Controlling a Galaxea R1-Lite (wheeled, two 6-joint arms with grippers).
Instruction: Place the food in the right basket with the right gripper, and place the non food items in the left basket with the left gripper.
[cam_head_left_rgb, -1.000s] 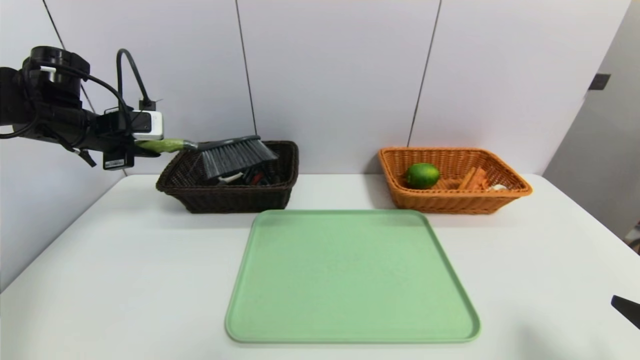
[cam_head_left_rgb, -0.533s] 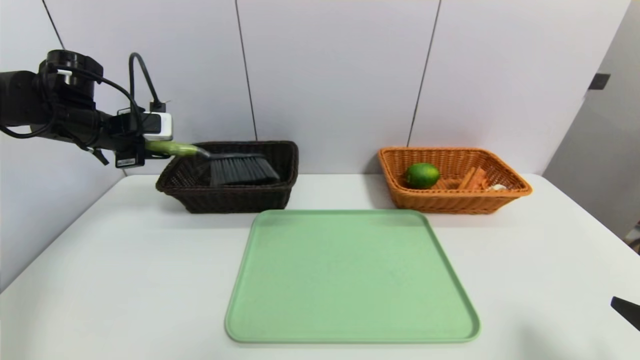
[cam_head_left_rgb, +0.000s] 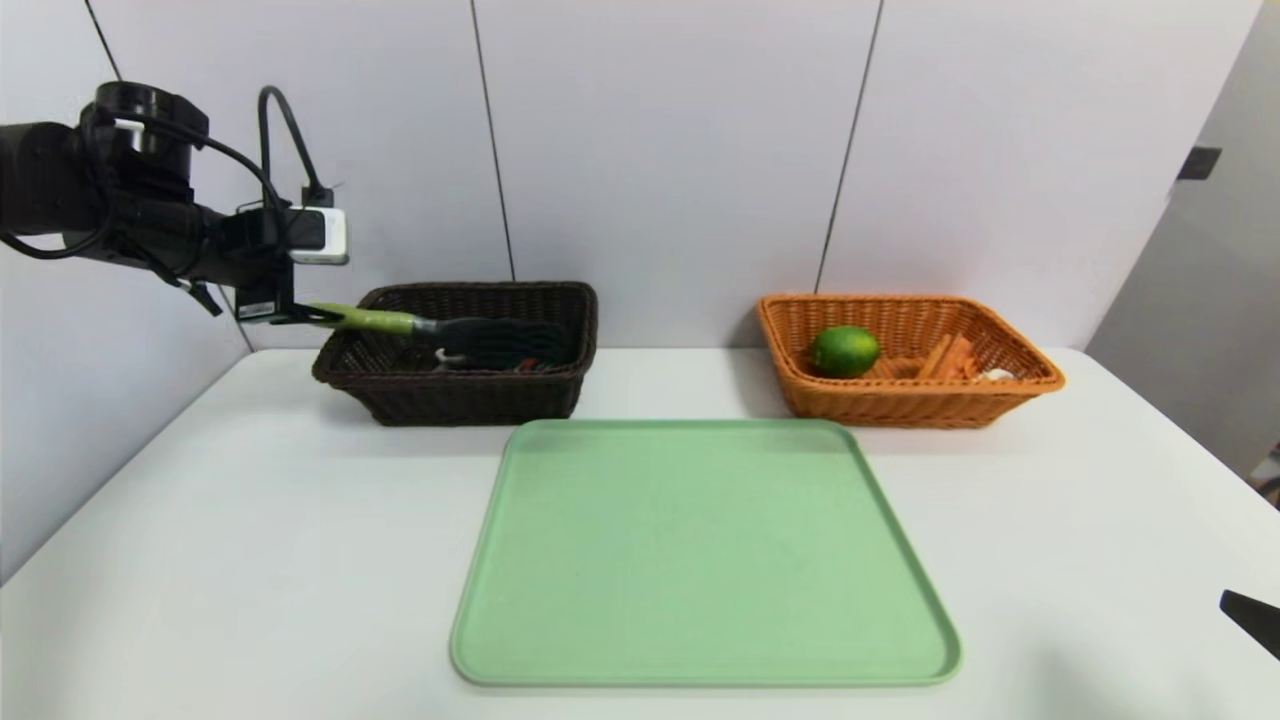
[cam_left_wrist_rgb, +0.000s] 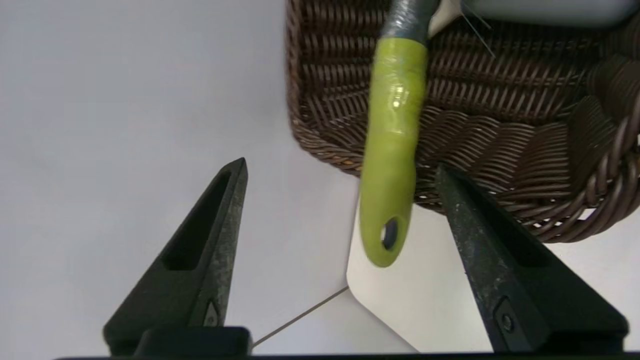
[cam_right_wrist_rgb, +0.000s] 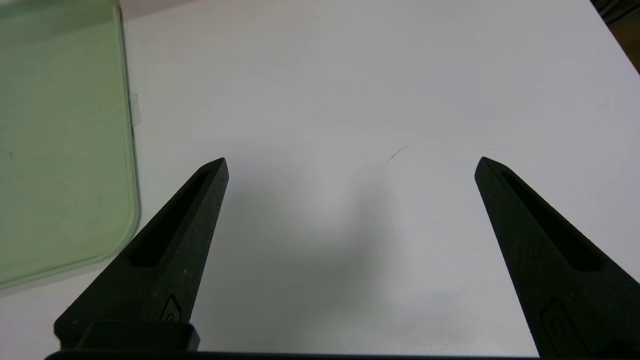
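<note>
A brush with a green handle (cam_head_left_rgb: 370, 320) and dark bristles (cam_head_left_rgb: 495, 340) lies in the dark left basket (cam_head_left_rgb: 460, 402), its handle sticking out over the rim. My left gripper (cam_head_left_rgb: 298, 315) hovers at the handle's end, open. In the left wrist view the handle (cam_left_wrist_rgb: 392, 150) hangs between the spread fingers (cam_left_wrist_rgb: 225, 220) of the left gripper (cam_left_wrist_rgb: 341, 164) without touching them, and the dark basket (cam_left_wrist_rgb: 500, 125) lies behind. The orange right basket (cam_head_left_rgb: 900, 408) holds a lime (cam_head_left_rgb: 845, 350) and orange sticks (cam_head_left_rgb: 950, 357). My right gripper (cam_right_wrist_rgb: 350, 162) is open over bare table at the near right.
A pale green tray (cam_head_left_rgb: 700, 550) lies bare at the table's middle; its corner (cam_right_wrist_rgb: 60, 150) shows in the right wrist view. Small items lie under the brush in the dark basket. Only the right gripper's tip (cam_head_left_rgb: 1250, 615) shows in the head view. A wall stands close behind both baskets.
The left arm lowered the brush into the dark basket and the fingers let go of its handle. The brush head sank from above the rim to inside. The right arm stayed still.
</note>
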